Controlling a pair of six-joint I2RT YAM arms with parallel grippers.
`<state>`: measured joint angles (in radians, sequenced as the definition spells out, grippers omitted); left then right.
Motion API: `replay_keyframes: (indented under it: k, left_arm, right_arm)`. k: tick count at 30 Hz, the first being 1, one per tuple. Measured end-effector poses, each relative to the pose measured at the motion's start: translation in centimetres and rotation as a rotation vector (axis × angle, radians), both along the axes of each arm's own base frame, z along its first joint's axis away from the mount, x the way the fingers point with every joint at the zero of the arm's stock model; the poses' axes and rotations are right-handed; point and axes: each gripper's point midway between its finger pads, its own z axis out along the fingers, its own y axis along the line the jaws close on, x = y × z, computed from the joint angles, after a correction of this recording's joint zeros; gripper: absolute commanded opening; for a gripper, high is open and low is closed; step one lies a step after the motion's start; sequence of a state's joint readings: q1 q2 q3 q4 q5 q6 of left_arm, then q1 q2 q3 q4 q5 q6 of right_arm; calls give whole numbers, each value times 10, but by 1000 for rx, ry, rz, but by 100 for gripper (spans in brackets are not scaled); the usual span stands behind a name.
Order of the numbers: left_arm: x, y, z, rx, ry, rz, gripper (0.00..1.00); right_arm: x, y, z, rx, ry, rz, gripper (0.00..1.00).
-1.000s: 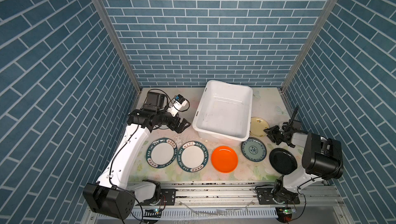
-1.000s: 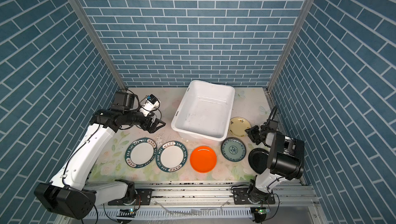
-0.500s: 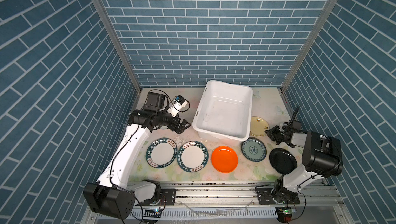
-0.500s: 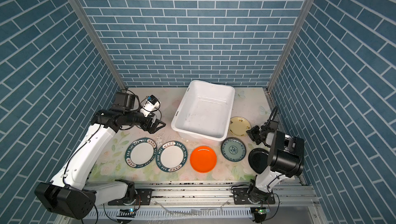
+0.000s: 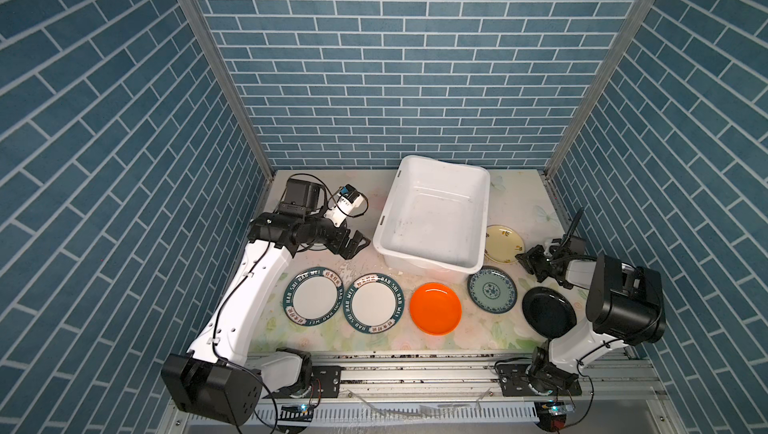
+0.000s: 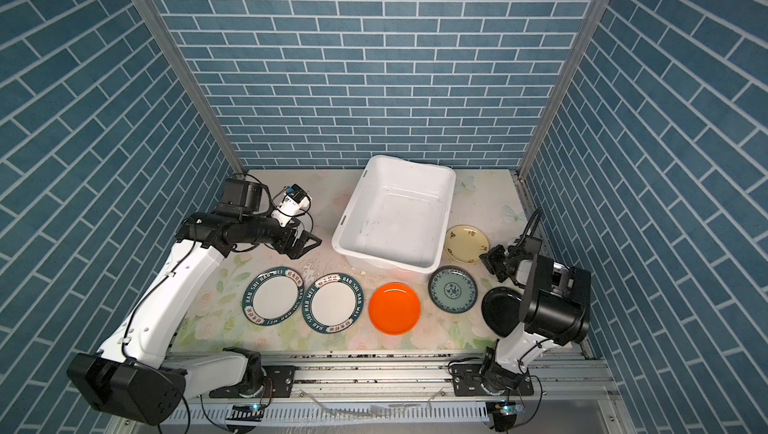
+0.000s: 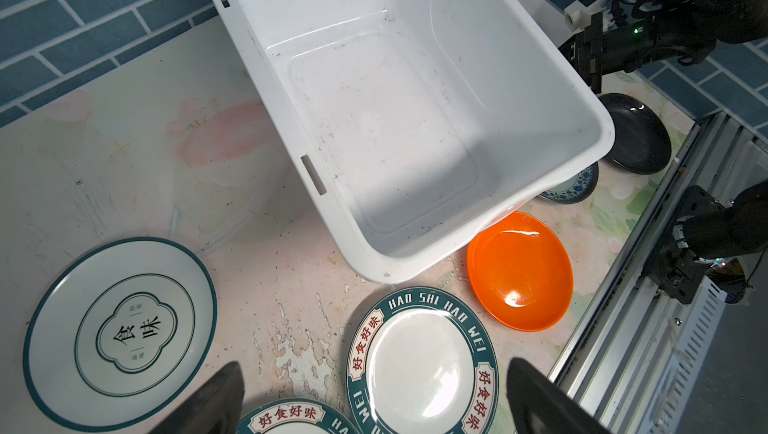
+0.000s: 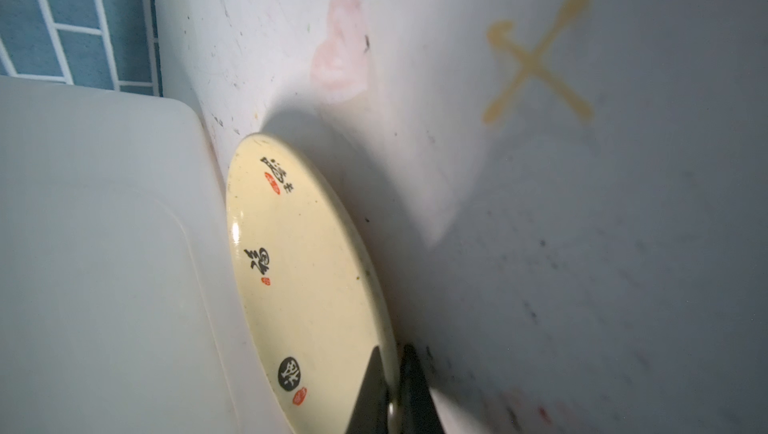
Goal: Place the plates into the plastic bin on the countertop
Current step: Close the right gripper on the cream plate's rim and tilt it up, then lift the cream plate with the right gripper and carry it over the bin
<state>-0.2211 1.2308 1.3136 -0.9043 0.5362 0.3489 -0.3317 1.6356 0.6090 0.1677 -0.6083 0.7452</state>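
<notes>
1. Right wrist view showed the right gripper (image 8: 392, 369) clamped on the rim of the cream-yellow plate (image 8: 307, 270).
2. That plate sat on the countertop (image 5: 515, 203) at four o'clock of the plastic bin (image 5: 432, 224), just beside it.
3. At six o'clock lay an orange plate (image 5: 435, 308) beside a blue-green patterned plate (image 5: 491, 290).
4. At nine o'clock the left gripper (image 5: 356, 246) hovered, jaws wide apart.

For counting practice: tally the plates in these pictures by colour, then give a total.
White with lettered green rim: 2
White, thin dark rim: 1
Orange: 1
Blue-green patterned: 1
Black: 1
Cream-yellow: 1
Total: 7
</notes>
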Motion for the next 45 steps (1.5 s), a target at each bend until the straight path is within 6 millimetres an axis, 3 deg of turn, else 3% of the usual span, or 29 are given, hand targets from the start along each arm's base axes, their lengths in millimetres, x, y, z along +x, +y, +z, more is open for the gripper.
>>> replay_keyframes:
  k: [5, 14, 28, 34, 40, 45]
  left_arm:
    - [0, 0, 1, 0, -1, -1, 99]
    - [0, 0, 3, 0, -7, -2, 99]
    - [-2, 0, 15, -3, -31, -5, 100]
    - [1, 0, 30, -6, -74, -12, 100]
    - [9, -4, 56, -18, -88, -20, 100]
    - [21, -7, 85, -25, -121, -21, 99]
  right_arm:
    - [-4, -9, 19, -36, -28, -49, 0]
    - [-9, -24, 90, -152, -186, -115, 0]
    - [-30, -18, 150, -192, -261, -118, 0]
    - [-38, -15, 185, -218, -313, -109, 0]
    - [-33, -8, 218, -219, -366, -80, 0]
    - [-15, 22, 236, -208, -388, 21, 0]
